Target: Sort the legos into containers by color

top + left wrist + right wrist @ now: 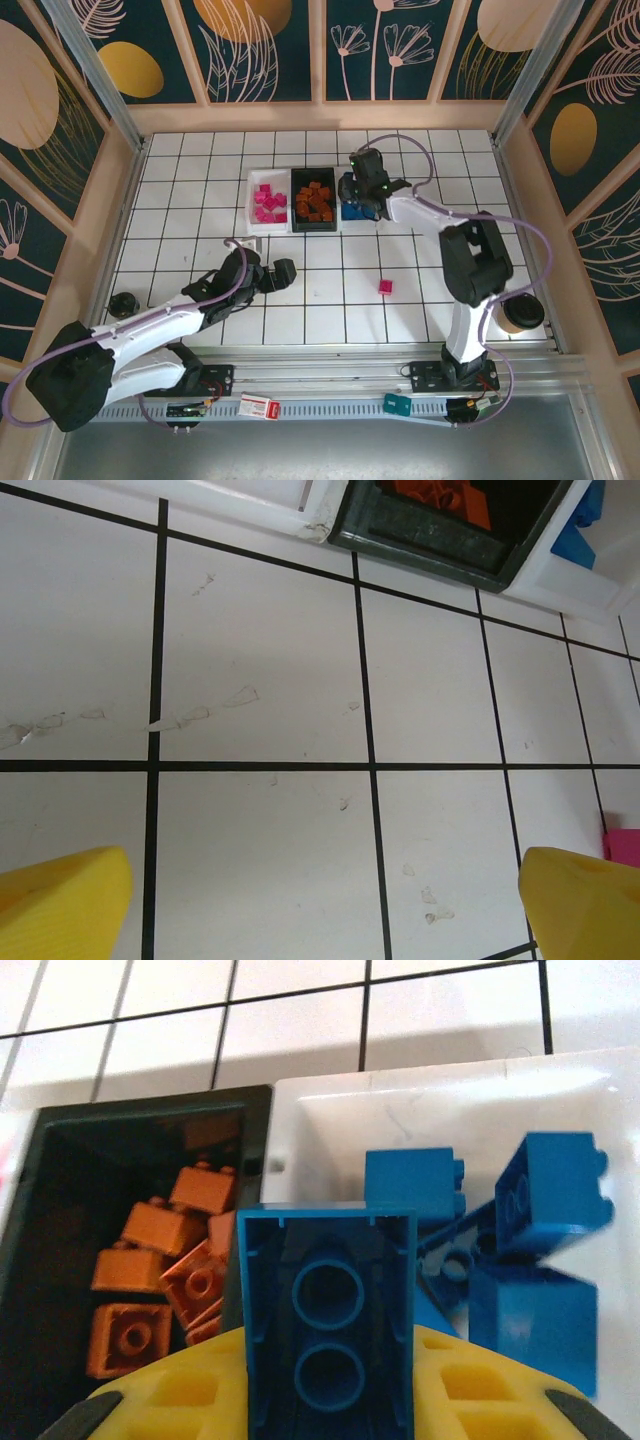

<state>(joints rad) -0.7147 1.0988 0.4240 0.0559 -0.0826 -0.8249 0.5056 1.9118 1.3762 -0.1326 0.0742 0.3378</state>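
Grips blue 2-socket plastic brick point(325, 1300) in right gripper point(325, 1392), long axis in line with gripper, over white rectangular tray point(450, 1100); holds left gripper point(320, 905) spread.

Counter point(330, 310) was white, gridded in black — orange legos point(150, 1230) lay in the black tray point(60, 1160), blue legos point(540, 1200) in a white tray point(420, 1100), magenta legos point(268, 205) in a second white tray point(255, 223).

I can't read any text, number or brand anywhere. White-and-red sticker point(258, 406) on the near rail point(330, 410): too small for me to read.
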